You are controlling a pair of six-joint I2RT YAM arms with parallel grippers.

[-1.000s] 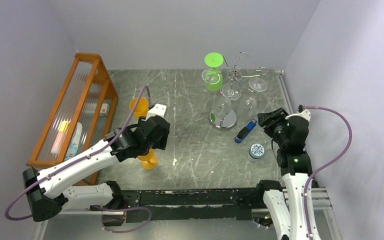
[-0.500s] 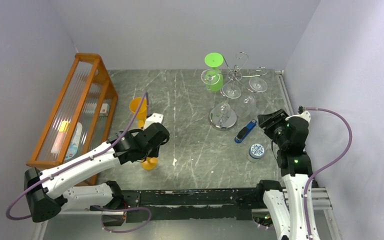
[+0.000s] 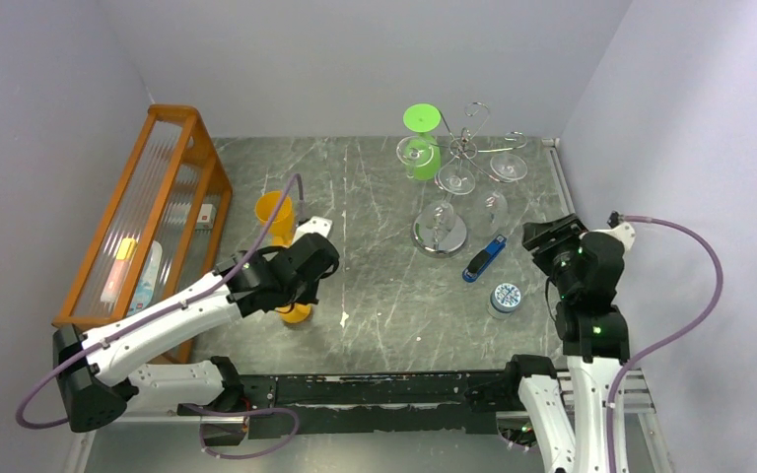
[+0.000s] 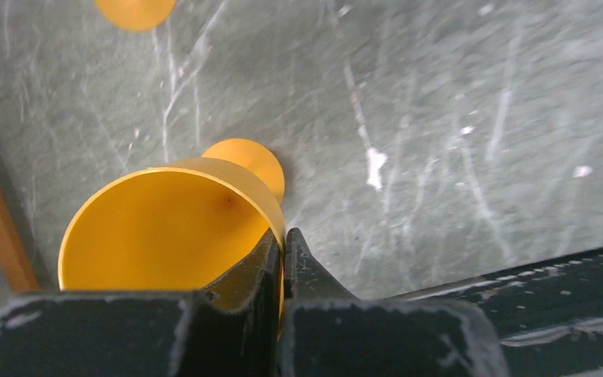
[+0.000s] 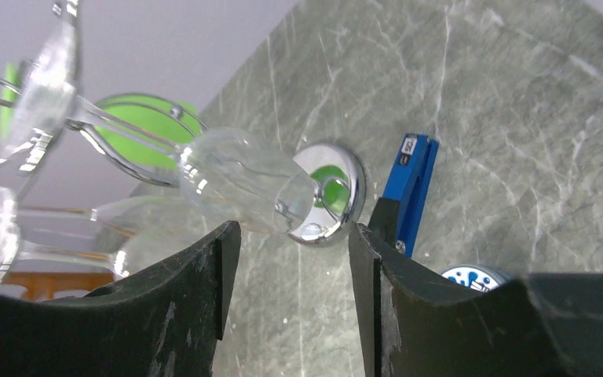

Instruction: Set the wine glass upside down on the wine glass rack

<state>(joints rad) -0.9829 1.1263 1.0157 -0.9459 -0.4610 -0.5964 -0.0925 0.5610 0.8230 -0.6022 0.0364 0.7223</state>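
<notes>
Left end effector point(image 4: 284, 239): clenched on the rim of the orange glass point(image 4: 165, 228). One finger is inside the cup and one is outside.
Orange glass: its mouth faces up and its round foot is down by the tabletop point(image 4: 479, 118). I cannot tell if the foot touches. It is on the left side, well apart from the rack.
Left arm point(image 3: 158, 320): it reaches out from the near left corner and bends over the orange glass.
Right end effector point(image 5: 294, 236): released, with its fingers apart and nothing between them. It is up in the air on the right side and points at the rack.
Rack point(image 3: 463, 146): a shiny wire tree at the far right of the tabletop.
Clear glasses point(image 5: 243, 181): they hang upside down from the rack's arms.
Green glass point(image 3: 421, 148): it hangs upside down on the left side of the rack.
Blue clip point(image 3: 484, 258): it lies on the tabletop between the rack and the right end effector.
Round lid point(image 3: 505, 296): blue and white, just beside the clip on the near side.
Second orange glass point(image 3: 274, 210): it stands farther back than the held one, near the wooden rack.
Wooden rack point(image 3: 175, 110): orange, along the left wall, with a few small things inside.
</notes>
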